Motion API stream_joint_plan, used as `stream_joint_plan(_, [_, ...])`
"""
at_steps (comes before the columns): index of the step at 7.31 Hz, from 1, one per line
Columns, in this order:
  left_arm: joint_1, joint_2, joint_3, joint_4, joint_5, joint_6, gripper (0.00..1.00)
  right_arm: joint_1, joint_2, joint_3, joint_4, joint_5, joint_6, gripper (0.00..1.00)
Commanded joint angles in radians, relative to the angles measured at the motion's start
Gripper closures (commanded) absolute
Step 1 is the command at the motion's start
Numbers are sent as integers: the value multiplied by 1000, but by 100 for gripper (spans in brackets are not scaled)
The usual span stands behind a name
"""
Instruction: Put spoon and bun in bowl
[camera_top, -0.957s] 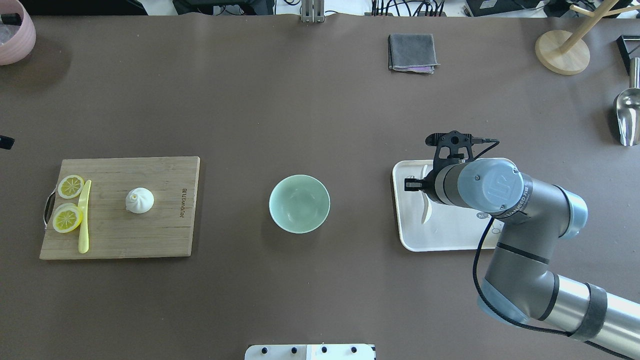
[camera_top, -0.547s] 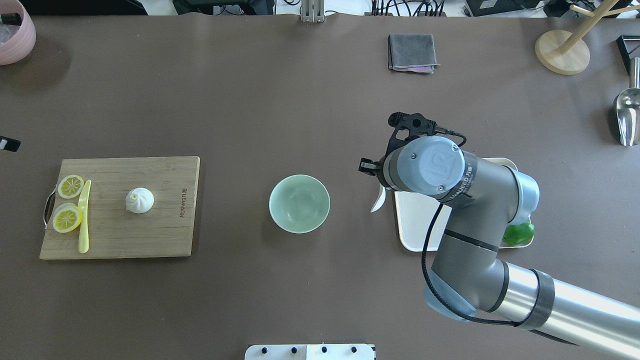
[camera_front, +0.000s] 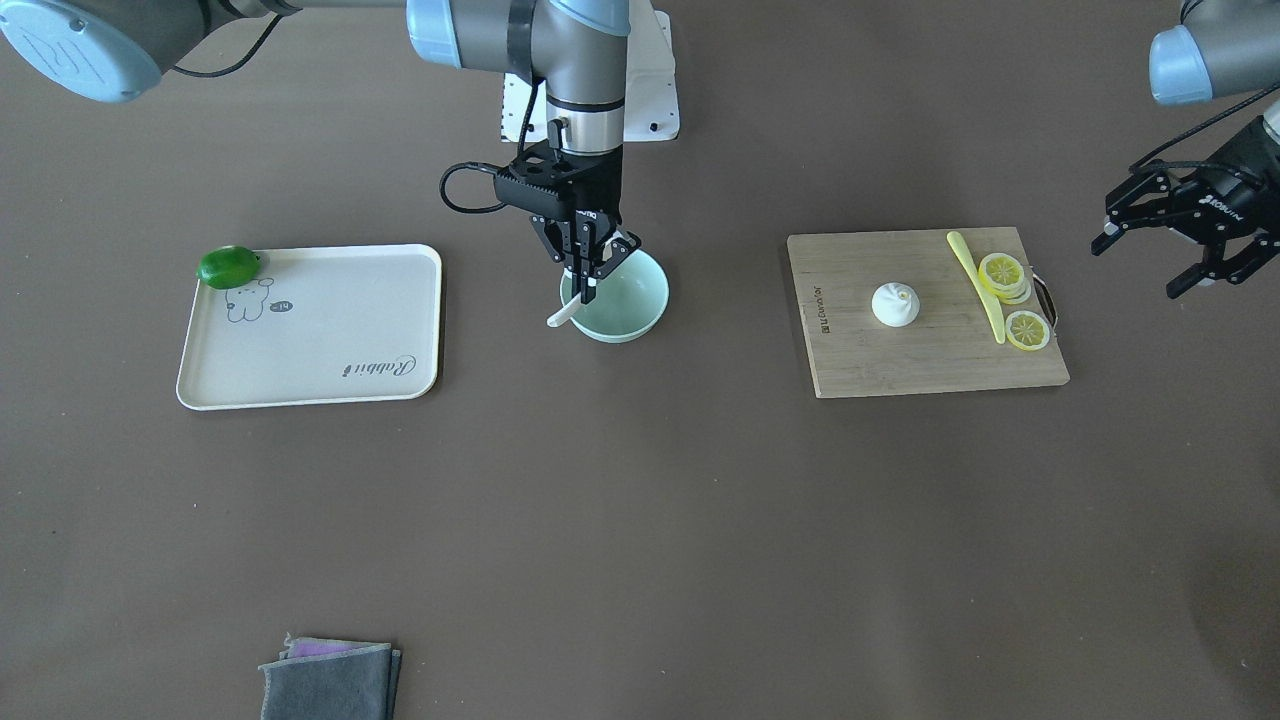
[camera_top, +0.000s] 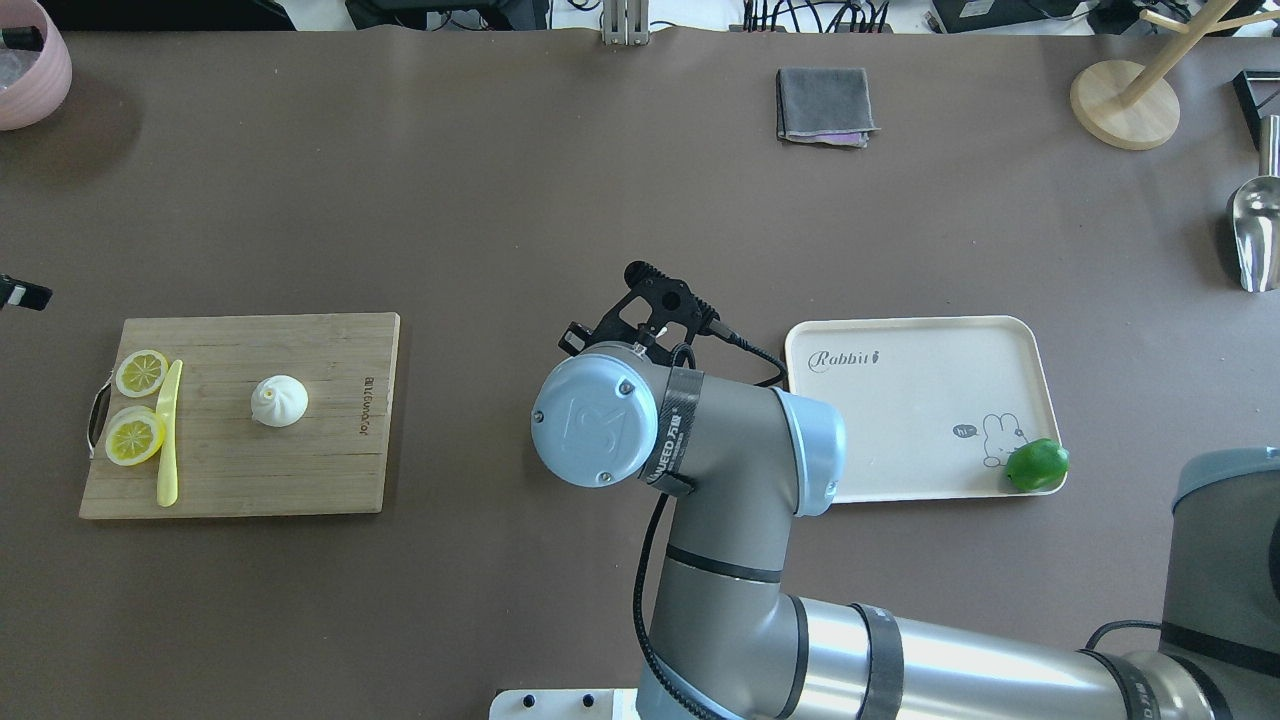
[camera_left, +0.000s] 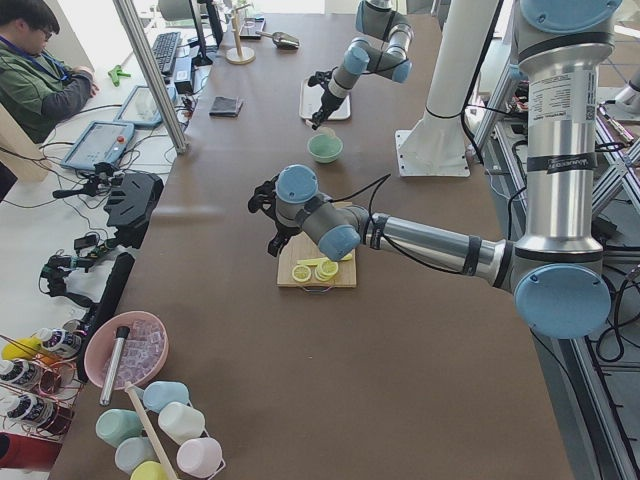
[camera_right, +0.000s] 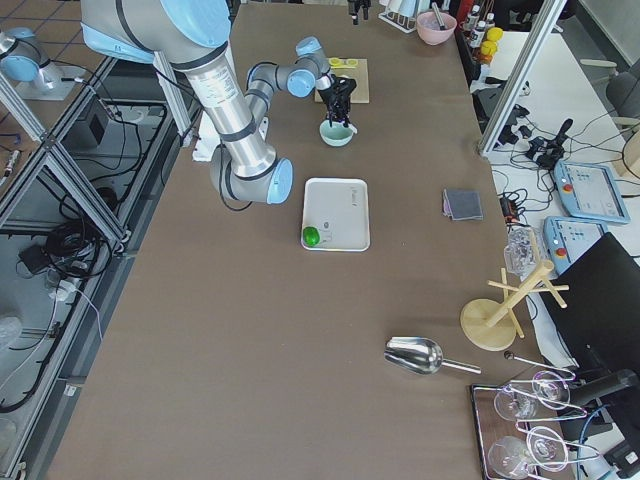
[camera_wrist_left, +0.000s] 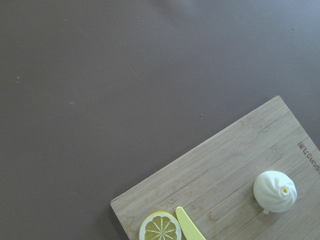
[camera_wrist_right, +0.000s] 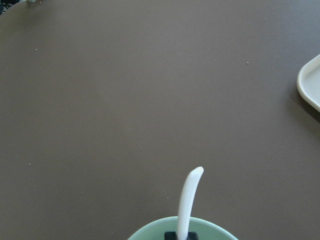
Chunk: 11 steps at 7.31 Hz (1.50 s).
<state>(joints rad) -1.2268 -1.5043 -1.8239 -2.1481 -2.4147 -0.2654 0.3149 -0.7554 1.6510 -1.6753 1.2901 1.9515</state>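
My right gripper (camera_front: 590, 288) is shut on the white spoon (camera_front: 562, 314) and holds it over the tray-side rim of the mint-green bowl (camera_front: 630, 300). In the right wrist view the spoon (camera_wrist_right: 188, 202) sticks out past the bowl's rim (camera_wrist_right: 150, 233). In the overhead view my right arm hides the bowl. The white pleated bun (camera_top: 279, 401) sits on the wooden cutting board (camera_top: 330, 470); it also shows in the left wrist view (camera_wrist_left: 274, 191). My left gripper (camera_front: 1138, 268) is open and empty, raised beyond the board's outer end.
Three lemon slices (camera_top: 138, 373) and a pale-yellow knife (camera_top: 168, 440) lie at the board's outer end. A cream tray (camera_top: 900, 420) with a green lime (camera_top: 1037, 466) lies right of the bowl. A grey cloth (camera_top: 823, 104), a wooden stand (camera_top: 1124, 103) and a metal scoop (camera_top: 1255, 225) lie farther off.
My right arm has carried the spoon leftward from the tray to above the bowl, uncovering the tray and lime. The bun and board have not moved.
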Motion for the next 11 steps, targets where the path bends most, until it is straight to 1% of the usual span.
stream_joint_plan(1, [4,-1,0,-1,-1,0,2,-34,16,-27,-3,-60,20,70])
stream_joint_plan(2, [4,-1,1,-1,-1,0,2,-33,13,-33,-6,-113,17,32])
stream_joint_plan(3, [6,-8,1,0,-1,-18,2,-16,5,-37,-7,-126,-6,0])
stream_joint_plan(4, [21,-37,-3,-3,0,-114,2,2,2,-28,-8,-121,-98,0])
stream_joint_plan(5, [73,-59,-11,-4,17,-217,2,35,-1,-7,-8,-100,-182,0])
stream_joint_plan(6, [143,-68,-37,-4,123,-309,2,82,-40,48,-1,-12,-300,0])
stream_joint_plan(7, [250,-71,-57,-4,261,-413,1,140,-88,138,-3,67,-462,0])
stream_joint_plan(8, [350,-86,-57,-3,375,-476,1,235,-172,238,-1,235,-684,0])
stream_joint_plan(9, [422,-94,-57,-3,441,-545,2,348,-246,315,2,409,-876,0])
stream_joint_plan(10, [494,-100,-55,-3,513,-608,2,451,-306,338,5,543,-1064,0])
stream_joint_plan(11, [551,-102,-48,-3,563,-633,2,543,-352,339,5,672,-1250,0])
